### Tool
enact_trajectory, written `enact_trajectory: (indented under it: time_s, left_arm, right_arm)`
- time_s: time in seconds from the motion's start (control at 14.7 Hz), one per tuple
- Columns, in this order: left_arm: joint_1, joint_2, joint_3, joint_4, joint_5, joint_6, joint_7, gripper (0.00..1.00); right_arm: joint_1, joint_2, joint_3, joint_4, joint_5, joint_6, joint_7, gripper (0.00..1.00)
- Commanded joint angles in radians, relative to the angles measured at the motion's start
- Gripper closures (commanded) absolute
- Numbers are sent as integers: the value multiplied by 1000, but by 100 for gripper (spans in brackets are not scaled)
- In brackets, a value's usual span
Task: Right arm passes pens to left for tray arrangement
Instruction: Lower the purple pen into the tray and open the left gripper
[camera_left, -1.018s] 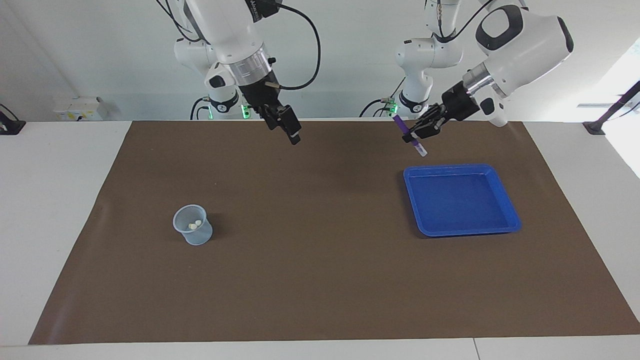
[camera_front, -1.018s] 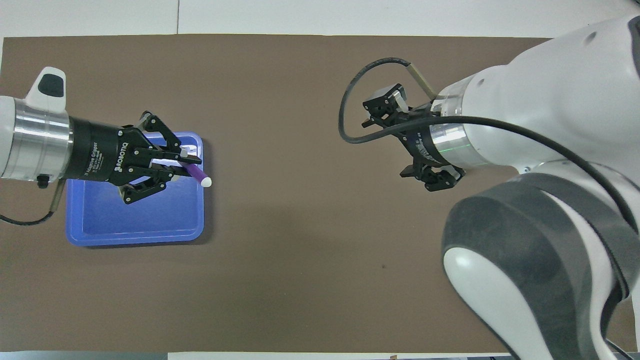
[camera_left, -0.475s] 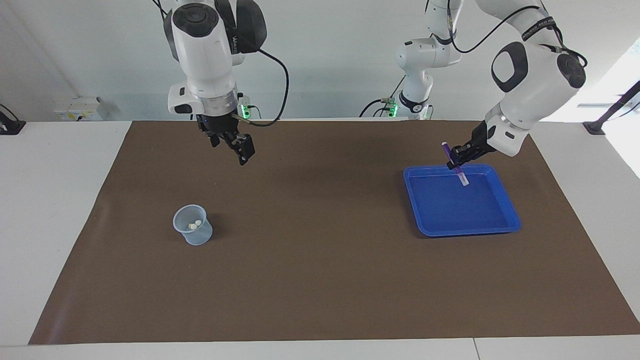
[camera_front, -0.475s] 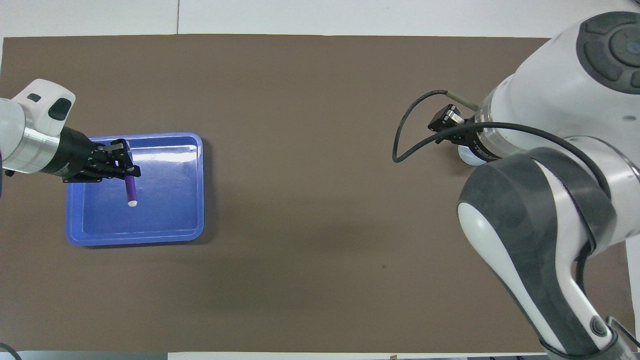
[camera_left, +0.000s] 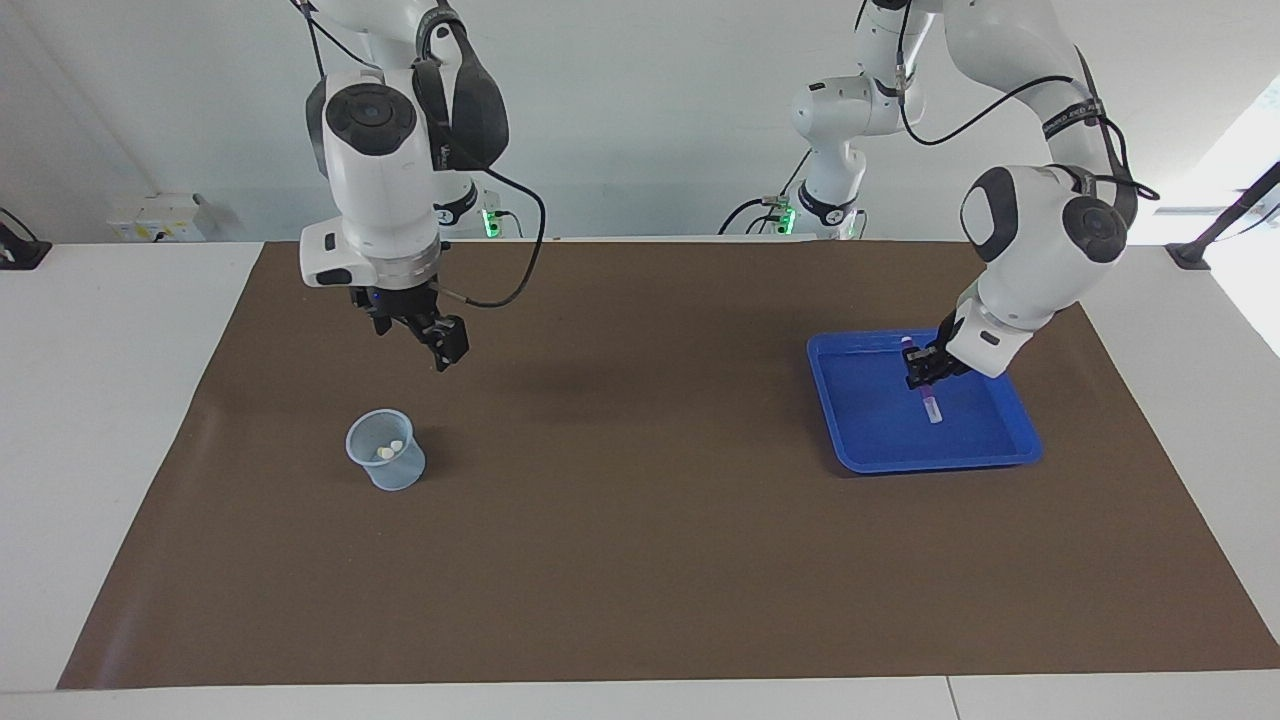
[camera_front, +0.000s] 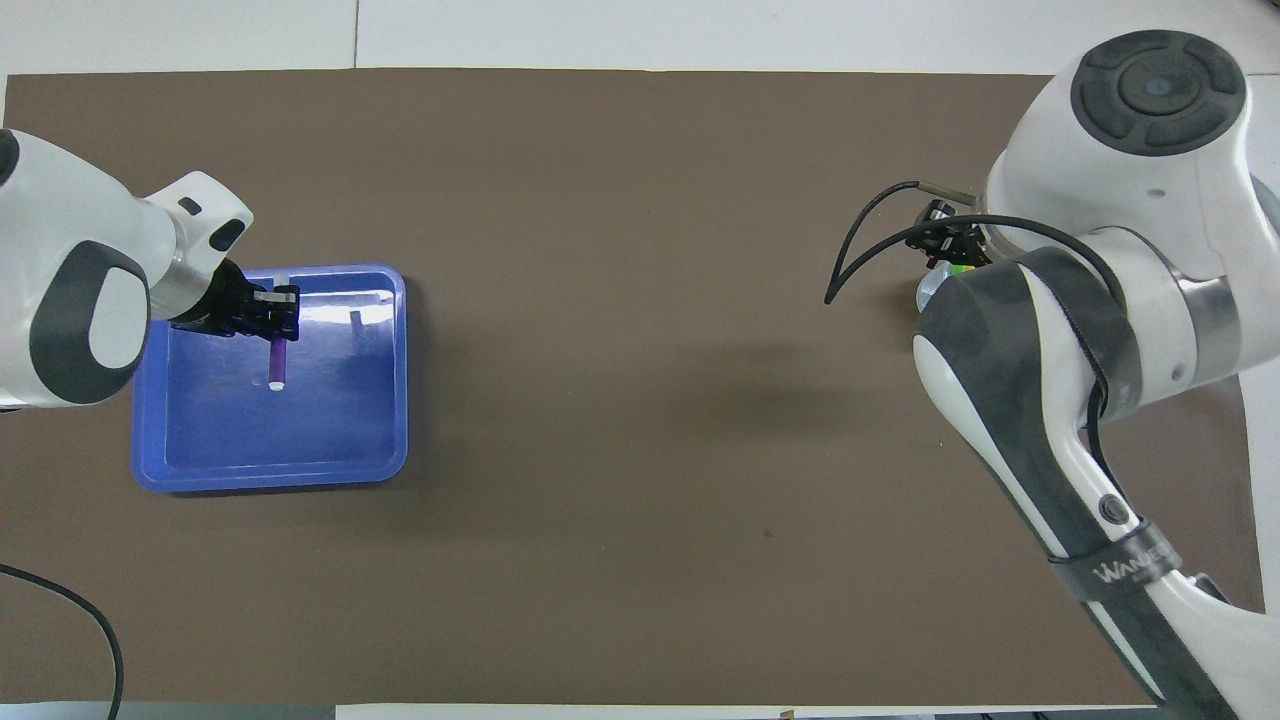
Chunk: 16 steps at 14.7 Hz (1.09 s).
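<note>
A: On brown mat (camera_left: 640, 560), left arm's end: shallow square bright blue plastic tray (camera_left: 1010, 440)?
B: Yes. Left gripper (camera_left: 925, 378) clamps slim purple pen (camera_left: 932, 405) over it.
A: Right gripper (camera_left: 443, 345)?
B: Fingers apart, above translucent pale-blue cup (camera_left: 386, 464).

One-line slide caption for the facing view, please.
Left hand lowers a purple pen into the blue tray; right hand hangs open above the cup.
</note>
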Motion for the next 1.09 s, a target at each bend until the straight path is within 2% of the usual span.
enact_trajectory:
  time_s: [0.0,0.14,0.41,0.54,0.81,0.88,0.95,1.02]
  left_arm:
    - [-32,-33,6,-112,24,104,10,100]
    - [-32,-23,6,-132,24,137,4,100]
    - [-31,-22,6,-175,23,209,-7,100]
    - [-31,-26,7,-210,23,250,-12,100]
    - [-25,-25,6,-215,23,254,-12,100]
    - [-22,-25,6,-215,23,257,-10,71]
    - [-22,-25,6,-214,23,257,-10,1]
    - [-20,-25,6,-212,23,255,-9,0]
  right_arm:
    - [-5,48,-17,-5,-69,26,-17,0]
    - [1,89,-16,8,-133,26,-15,5]
    - [9,161,-9,37,-155,28,28,25]
    - [11,175,-5,37,-178,40,28,29]
    - [18,180,-5,28,-181,97,28,32]
    - [20,180,-5,25,-181,110,28,34]
    - [18,181,-5,25,-183,114,28,36]
    - [18,181,-5,25,-187,121,26,38]
